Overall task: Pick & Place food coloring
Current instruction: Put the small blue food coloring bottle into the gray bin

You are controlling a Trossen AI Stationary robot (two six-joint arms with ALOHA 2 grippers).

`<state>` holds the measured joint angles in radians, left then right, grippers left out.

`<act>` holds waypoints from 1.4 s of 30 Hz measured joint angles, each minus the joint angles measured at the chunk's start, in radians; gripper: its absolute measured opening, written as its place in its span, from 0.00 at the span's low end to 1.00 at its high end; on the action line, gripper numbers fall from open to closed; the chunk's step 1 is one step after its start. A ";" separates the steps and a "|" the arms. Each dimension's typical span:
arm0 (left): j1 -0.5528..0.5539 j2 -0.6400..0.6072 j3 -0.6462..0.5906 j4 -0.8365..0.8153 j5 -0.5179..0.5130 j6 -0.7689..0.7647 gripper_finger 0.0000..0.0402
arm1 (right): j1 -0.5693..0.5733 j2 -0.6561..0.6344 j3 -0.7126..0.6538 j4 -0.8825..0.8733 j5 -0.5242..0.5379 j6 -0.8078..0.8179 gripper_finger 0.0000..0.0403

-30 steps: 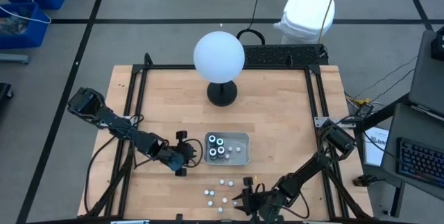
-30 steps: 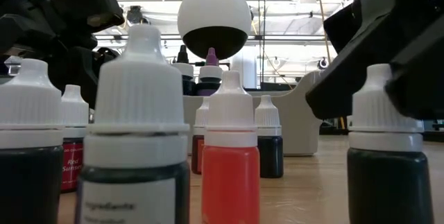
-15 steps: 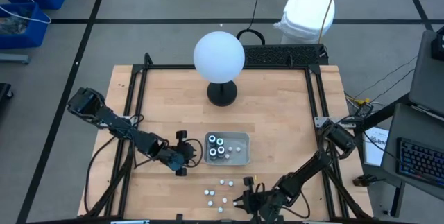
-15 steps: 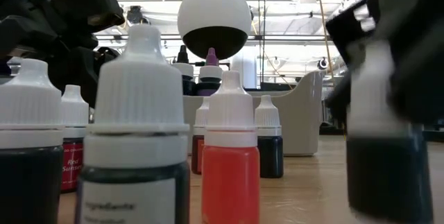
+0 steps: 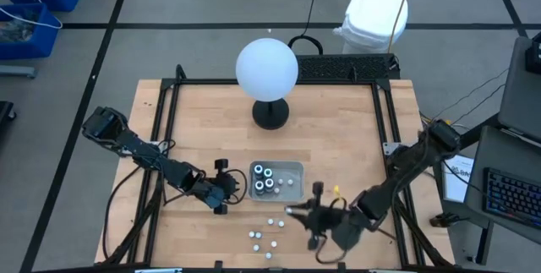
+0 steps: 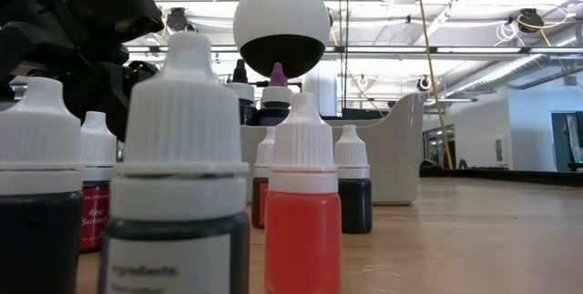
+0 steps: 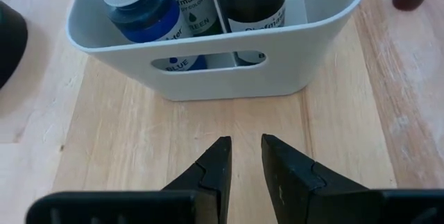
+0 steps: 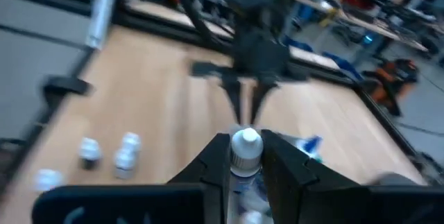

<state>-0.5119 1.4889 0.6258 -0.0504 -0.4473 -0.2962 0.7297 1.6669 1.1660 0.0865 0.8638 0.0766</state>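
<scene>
**Now carrying: bottle to tray**

You have a bottle (image 8: pixel 245 153) clamped in the right gripper (image 8: pixel 245 156), lifted near the tray (image 5: pixel 295 168). Next, centre over a free spot, then lower. Your left gripper (image 7: pixel 243 156) waits beside the tray, fingers slightly apart, empty.

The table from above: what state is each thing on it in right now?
Right gripper: shut on a small bottle, lifted.
Left gripper: slightly open, empty, beside the tray.
Tray: holds several bottles.
Loose bottles: upright on the table.
White globe: upright.
</scene>
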 joint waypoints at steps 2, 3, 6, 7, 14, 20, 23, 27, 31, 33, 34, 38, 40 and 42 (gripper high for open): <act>0.000 0.000 0.000 0.000 -0.001 0.001 0.22 | -0.042 -0.003 0.000 -0.044 -0.002 0.019 0.13; 0.000 0.000 0.000 0.000 -0.001 0.001 0.22 | -0.066 -0.002 -0.001 -0.071 -0.005 0.046 0.13; 0.000 0.000 0.000 0.001 -0.001 0.004 0.22 | -0.139 0.013 -0.001 -0.125 -0.044 0.137 0.13; 0.000 0.000 0.000 0.001 -0.001 0.005 0.22 | -0.158 0.018 -0.004 -0.141 -0.052 0.154 0.13; 0.000 0.000 0.000 0.000 -0.001 0.006 0.22 | -0.231 0.026 -0.091 -0.119 -0.060 0.218 0.13; 0.001 0.000 0.000 0.002 -0.002 0.028 0.22 | -0.273 0.025 -0.191 0.019 -0.160 0.256 0.13; 0.001 0.000 0.000 0.002 -0.015 0.029 0.22 | -0.292 0.024 -0.226 0.085 -0.161 0.224 0.13; 0.001 0.000 0.000 0.003 -0.023 0.029 0.22 | -0.330 0.024 -0.232 0.083 -0.243 0.233 0.13; 0.001 0.000 0.000 0.004 -0.026 0.029 0.22 | -0.349 0.024 -0.232 0.082 -0.266 0.243 0.13; 0.001 0.000 0.000 0.007 -0.026 0.029 0.22 | -0.350 0.024 -0.232 0.082 -0.267 0.243 0.13; 0.001 0.000 0.000 0.009 -0.026 0.029 0.22 | -0.349 0.024 -0.232 0.082 -0.267 0.245 0.13; 0.001 0.000 0.000 0.024 -0.026 0.030 0.22 | -0.350 0.051 -0.232 0.080 -0.267 0.252 0.13; 0.001 0.000 0.000 0.033 -0.027 0.031 0.22 | -0.351 0.072 -0.232 0.089 -0.269 0.256 0.13; 0.001 0.000 0.000 0.043 -0.027 0.032 0.22 | -0.356 0.091 -0.232 0.086 -0.268 0.256 0.13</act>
<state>-0.5110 1.4891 0.6258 -0.0078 -0.4740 -0.2640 0.3735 1.7579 0.9340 0.1726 0.5960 0.3328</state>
